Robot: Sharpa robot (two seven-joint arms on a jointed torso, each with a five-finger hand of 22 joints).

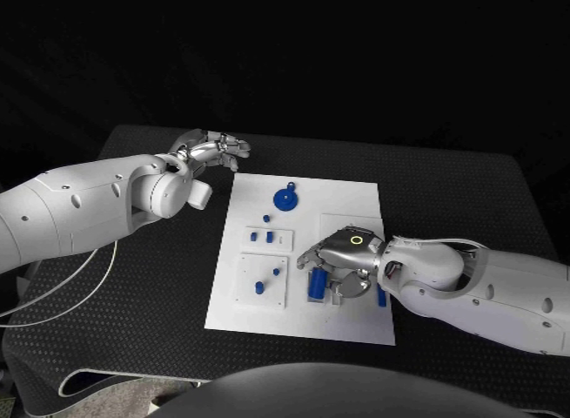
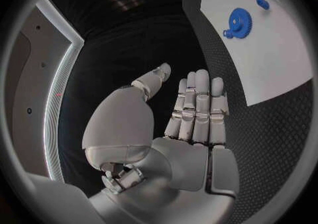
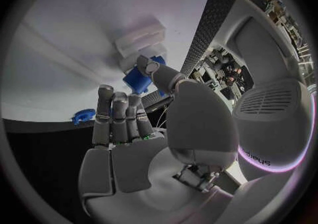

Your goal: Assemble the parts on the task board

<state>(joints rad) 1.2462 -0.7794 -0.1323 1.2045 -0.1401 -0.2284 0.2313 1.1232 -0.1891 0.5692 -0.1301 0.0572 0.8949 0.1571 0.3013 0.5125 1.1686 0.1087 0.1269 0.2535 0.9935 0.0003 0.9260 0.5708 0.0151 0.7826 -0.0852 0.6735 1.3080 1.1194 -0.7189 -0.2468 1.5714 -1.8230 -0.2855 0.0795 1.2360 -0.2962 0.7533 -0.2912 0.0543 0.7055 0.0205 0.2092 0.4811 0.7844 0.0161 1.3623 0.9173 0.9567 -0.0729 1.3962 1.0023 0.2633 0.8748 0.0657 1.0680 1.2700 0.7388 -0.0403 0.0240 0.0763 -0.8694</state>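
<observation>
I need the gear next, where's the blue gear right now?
In the head view, the blue gear lies on the task board's far end, beyond the right hand.

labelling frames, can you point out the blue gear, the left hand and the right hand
blue gear [image 1: 285, 198], head view, on the middle of its toothed disc
left hand [image 1: 213, 149], head view, on the middle of the hand, beyond the board's far left corner
right hand [image 1: 344, 252], head view, on the back of the hand, over the board

Matt white task board [image 1: 247, 305], textured black table [image 1: 472, 192].
</observation>
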